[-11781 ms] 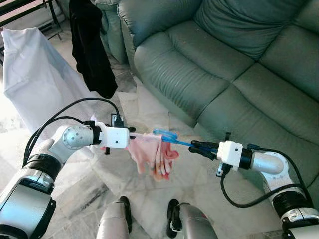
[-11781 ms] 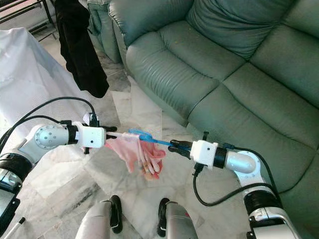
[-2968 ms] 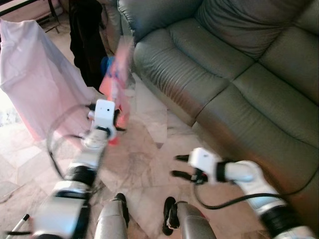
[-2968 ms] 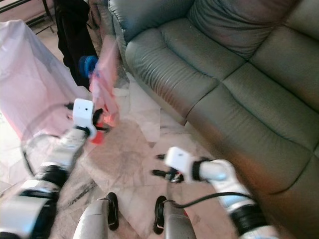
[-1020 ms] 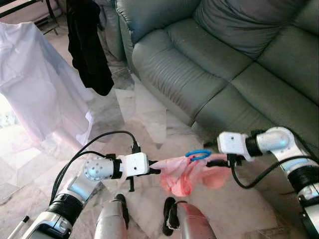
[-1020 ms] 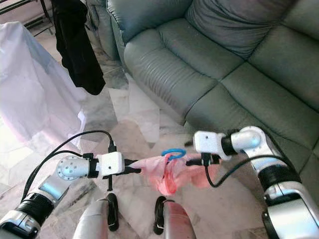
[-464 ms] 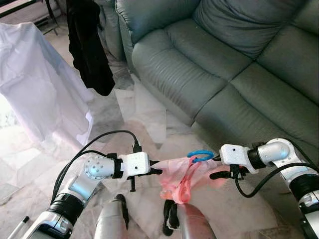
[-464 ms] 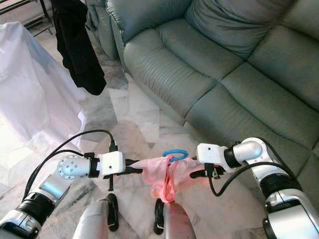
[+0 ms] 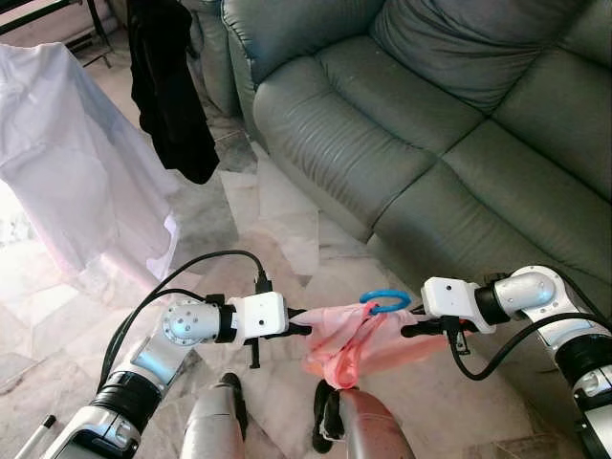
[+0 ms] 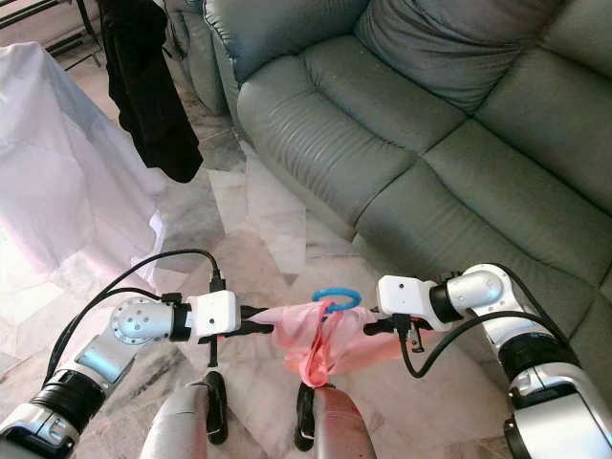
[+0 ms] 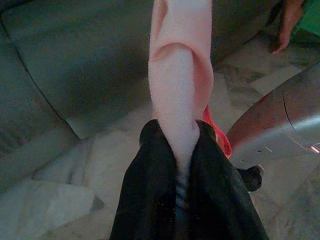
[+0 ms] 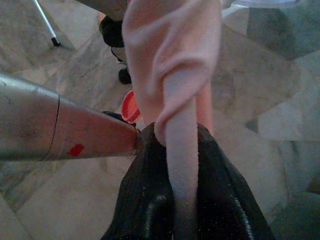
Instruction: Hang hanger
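A pink garment hangs on a blue hanger whose round hook stands up above the cloth. It is stretched low over the floor between my two arms, just in front of my legs. My left gripper is shut on the garment's left end; in the left wrist view the black fingers pinch a pink fold. On the right end my right gripper is shut too, and the right wrist view has pink cloth squeezed between its fingers. The hanger's bar is hidden under the cloth.
A green leather sofa spans the back and right. At the far left a white shirt and a black garment hang from a rack. Marble floor lies between them and me.
My right arm dropped a little and its gripper closed in on the garment's right end. The cloth was stretched out between the grippers. The left arm moved too.
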Controlling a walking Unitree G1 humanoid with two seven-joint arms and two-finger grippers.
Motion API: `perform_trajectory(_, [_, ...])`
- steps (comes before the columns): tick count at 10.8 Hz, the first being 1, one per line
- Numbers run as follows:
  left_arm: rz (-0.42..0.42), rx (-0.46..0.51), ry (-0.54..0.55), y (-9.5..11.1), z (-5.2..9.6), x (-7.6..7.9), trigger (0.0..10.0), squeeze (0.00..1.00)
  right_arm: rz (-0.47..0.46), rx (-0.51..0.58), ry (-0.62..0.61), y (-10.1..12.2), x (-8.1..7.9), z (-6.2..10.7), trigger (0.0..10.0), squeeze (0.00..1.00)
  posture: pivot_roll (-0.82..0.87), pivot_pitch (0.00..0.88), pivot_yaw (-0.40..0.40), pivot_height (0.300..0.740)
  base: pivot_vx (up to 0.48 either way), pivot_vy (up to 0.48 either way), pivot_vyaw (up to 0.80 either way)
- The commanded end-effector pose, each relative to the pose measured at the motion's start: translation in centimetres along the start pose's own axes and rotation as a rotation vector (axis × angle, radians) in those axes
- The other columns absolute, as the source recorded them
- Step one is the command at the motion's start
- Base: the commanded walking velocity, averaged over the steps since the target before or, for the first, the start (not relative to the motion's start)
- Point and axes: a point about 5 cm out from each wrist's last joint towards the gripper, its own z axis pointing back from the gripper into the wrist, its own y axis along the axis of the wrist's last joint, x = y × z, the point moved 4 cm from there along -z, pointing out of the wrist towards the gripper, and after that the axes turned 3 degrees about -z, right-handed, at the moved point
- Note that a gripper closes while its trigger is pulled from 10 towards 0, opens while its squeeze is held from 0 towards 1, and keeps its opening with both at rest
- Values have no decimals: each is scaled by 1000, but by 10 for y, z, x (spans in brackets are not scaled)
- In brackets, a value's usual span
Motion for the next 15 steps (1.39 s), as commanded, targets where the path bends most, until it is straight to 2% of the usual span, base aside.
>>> perform_trajectory(1, [-6,25,4,6,-1,-1,0,0,-17,-17,32,-6,-7,-1,0,0,-26,235,-53,740,0,0,0])
perform_trajectory(5, [-6,24,0,6,-1,0,0,0,-23,-24,36,-9,-8,0,0,0,-26,235,-53,740,0,0,0])
perform_trajectory(6, [10,3,11,-1,0,1,0,0,-46,-40,17,-15,-8,6,0,0,-29,229,-55,740,0,0,0])
perform_trajectory(7, [-1,-58,129,-14,3,-14,10000,1000,-35,-48,-43,-16,-1,7,0,0,-26,226,-53,740,0,0,0])
perform_trajectory(10, [-33,-90,187,-20,6,-25,10000,1000,-9,-113,-129,-20,12,10,0,0,-25,220,-56,740,0,0,0])
perform_trajectory(12, [-113,-172,248,-30,7,-32,10000,1000,-34,-174,-260,-26,27,12,0,0,-26,219,-49,740,0,0,0])
perform_trajectory(13, [-32,-199,387,-40,16,-44,10000,1000,-104,-174,-437,-28,42,5,0,0,-29,216,-42,740,0,0,0])
perform_trajectory(15, [189,-232,674,-62,36,-57,10000,1000,-313,-79,-637,-33,45,-15,0,0,-29,206,-34,740,0,0,0])
